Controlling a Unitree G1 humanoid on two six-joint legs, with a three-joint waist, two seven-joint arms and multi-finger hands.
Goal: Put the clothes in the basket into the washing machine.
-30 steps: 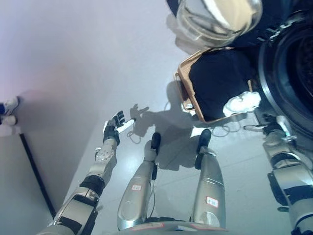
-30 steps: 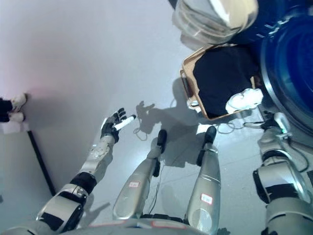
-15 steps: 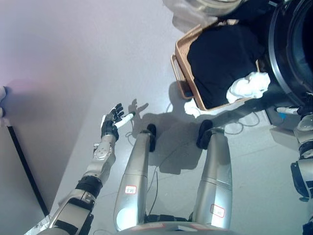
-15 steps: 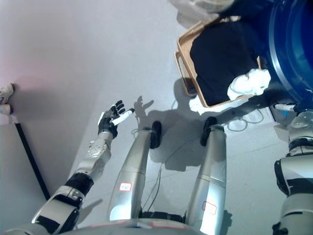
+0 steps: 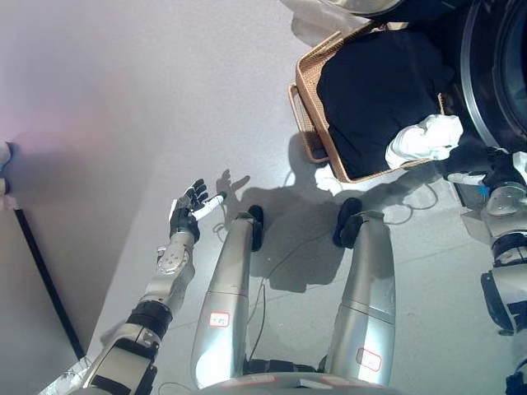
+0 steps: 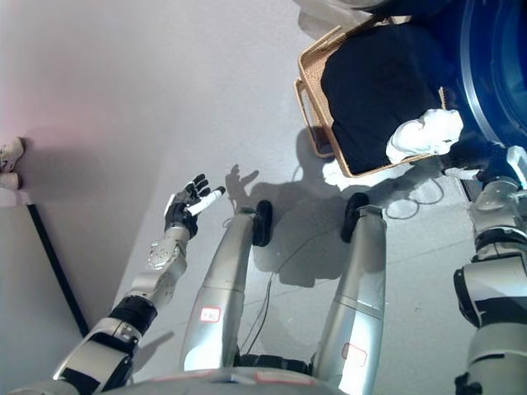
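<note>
Wicker basket (image 5: 309,123) sits on the floor (image 5: 148,99) beside the washing machine (image 5: 494,74), holding dark clothes (image 5: 375,90) and a white garment (image 5: 424,140). Left hand (image 5: 188,216) hovers apart, fingers spread. Right hand (image 5: 494,171) nears the basket; its fingers cannot be told.

No text, number or sign can be read anywhere. Nothing is printed on the basket (image 5: 306,123), on the dark clothes (image 5: 375,90) in it, or on the white cloth (image 5: 424,140) at its edge. No marking can be made out on the washing machine (image 5: 494,74).
</note>
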